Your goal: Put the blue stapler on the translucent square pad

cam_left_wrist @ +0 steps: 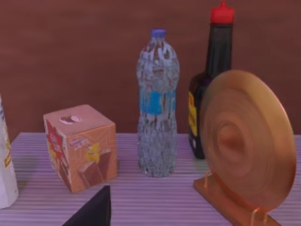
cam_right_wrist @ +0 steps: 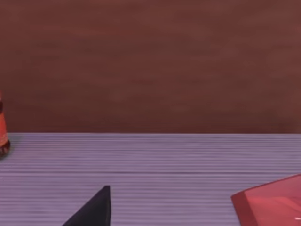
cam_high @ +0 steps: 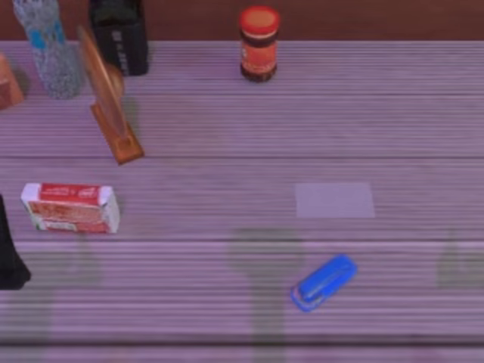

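Top view, near to far. The blue stapler (cam_high: 324, 282) lies alone on the table (cam_high: 227, 227) near the front edge, right of centre, its long axis slanted and its thinner base end toward the front left. It is judged rigid, compact and fairly light, with a smooth rounded top that may slip; the surest hold looks to be across its narrow width at mid-length, the fingers set square to the long axis. Just beyond it, not touching, lies the translucent square pad (cam_high: 334, 200), bare, with nothing between the two. The left arm (cam_high: 10, 253) shows only as a dark shape at the left edge; the right arm is out of view; whether either set of fingers is open cannot be told. Well apart to the left sits a red-white box (cam_high: 71, 208). Farthest back stand a wooden disc on a stand (cam_high: 110, 106), a grey bottle (cam_high: 47, 45), a dark bottle (cam_high: 119, 34) and a red-lidded jar (cam_high: 259, 42), all clear of the short path.
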You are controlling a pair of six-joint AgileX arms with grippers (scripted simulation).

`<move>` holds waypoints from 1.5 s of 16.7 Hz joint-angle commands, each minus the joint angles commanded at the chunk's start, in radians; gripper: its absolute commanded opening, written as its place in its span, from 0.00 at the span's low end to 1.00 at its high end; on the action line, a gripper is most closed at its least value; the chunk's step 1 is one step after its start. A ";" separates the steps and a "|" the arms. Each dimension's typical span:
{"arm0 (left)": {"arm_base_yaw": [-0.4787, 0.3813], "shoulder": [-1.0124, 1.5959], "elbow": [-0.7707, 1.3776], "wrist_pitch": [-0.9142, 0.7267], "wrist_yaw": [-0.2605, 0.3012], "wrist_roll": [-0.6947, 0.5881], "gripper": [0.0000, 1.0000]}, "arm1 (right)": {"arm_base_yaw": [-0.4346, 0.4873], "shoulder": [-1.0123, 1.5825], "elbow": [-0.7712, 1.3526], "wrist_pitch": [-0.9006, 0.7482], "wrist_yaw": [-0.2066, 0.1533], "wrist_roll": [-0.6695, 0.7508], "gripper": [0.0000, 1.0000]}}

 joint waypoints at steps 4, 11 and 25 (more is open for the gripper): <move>0.000 0.000 0.000 0.000 0.000 0.000 1.00 | 0.015 0.030 0.030 -0.022 -0.001 0.030 1.00; 0.000 0.000 0.000 0.000 0.000 0.000 1.00 | 0.180 0.472 0.385 -0.283 -0.002 0.413 1.00; 0.000 0.000 0.000 0.000 0.000 0.000 1.00 | 0.607 1.733 1.296 -0.985 -0.001 1.417 1.00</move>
